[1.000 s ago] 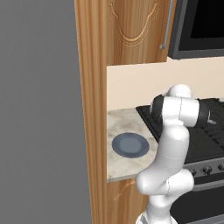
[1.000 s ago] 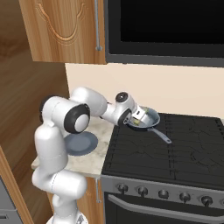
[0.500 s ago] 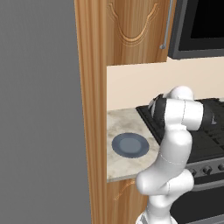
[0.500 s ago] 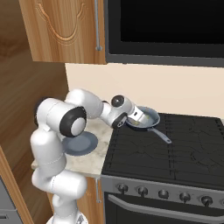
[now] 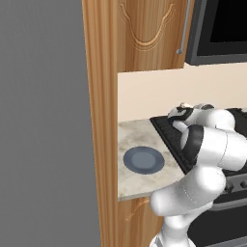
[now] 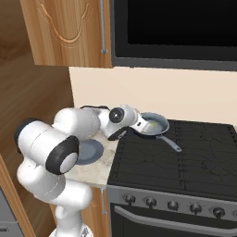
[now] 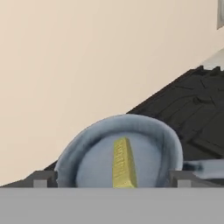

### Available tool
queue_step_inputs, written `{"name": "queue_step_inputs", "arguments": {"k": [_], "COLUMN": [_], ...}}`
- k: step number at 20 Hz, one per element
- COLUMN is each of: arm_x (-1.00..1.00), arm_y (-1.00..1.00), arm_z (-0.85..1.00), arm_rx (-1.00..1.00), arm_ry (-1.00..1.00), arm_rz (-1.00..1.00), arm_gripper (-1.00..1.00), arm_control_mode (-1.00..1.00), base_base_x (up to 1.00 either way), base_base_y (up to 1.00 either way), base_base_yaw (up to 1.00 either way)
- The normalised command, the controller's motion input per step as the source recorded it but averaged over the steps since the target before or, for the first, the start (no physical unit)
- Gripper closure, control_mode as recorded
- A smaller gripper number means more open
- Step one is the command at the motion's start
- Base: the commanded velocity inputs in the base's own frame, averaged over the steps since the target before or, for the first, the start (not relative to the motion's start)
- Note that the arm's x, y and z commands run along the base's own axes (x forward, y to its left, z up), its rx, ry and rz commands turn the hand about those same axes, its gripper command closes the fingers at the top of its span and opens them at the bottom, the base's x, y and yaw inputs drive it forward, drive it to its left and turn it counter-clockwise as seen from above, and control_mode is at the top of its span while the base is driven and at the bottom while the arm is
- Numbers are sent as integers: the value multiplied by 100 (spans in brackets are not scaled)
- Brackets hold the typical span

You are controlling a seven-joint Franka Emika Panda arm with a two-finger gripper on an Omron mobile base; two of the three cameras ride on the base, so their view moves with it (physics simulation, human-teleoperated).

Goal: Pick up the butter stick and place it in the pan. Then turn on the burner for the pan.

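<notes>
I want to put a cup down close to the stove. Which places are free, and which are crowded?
Free: the counter strip in front of the plate, and the stove's grates right of the pan handle. Crowded: the stove's back left corner, where the pan holds the butter and the open gripper hovers at its rim.

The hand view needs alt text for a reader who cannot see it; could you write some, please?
A yellow butter stick lies inside the round grey-blue pan, seen close between the open tool. Behind the pan are the black cooktop and a beige wall.
</notes>
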Motion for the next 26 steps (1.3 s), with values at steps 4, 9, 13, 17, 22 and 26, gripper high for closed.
{"name": "queue_step_inputs", "arguments": {"k": [4,9,13,17,22,26], "arm_x": [-82,-77,-79,-88,-95,-87], "arm_y": [-2,-5,-15,-29,-48,-30], "arm_z": [73,86,97,69,19,0], "arm_rx": [4,15,22,21,28,42], "arm_ry": [-17,-6,-1,0,0,-1], "arm_rz": [0,0,0,0,0,0], "arm_gripper": [-100,-100,-100,-100,-100,-100], "arm_control_mode": [-100,-100,-100,-100,-100,-100], "base_base_x": [0,0,0,0,0,0], "base_base_y": [0,0,0,0,0,0], "base_base_yaw": [0,0,0,0,0,0]}}
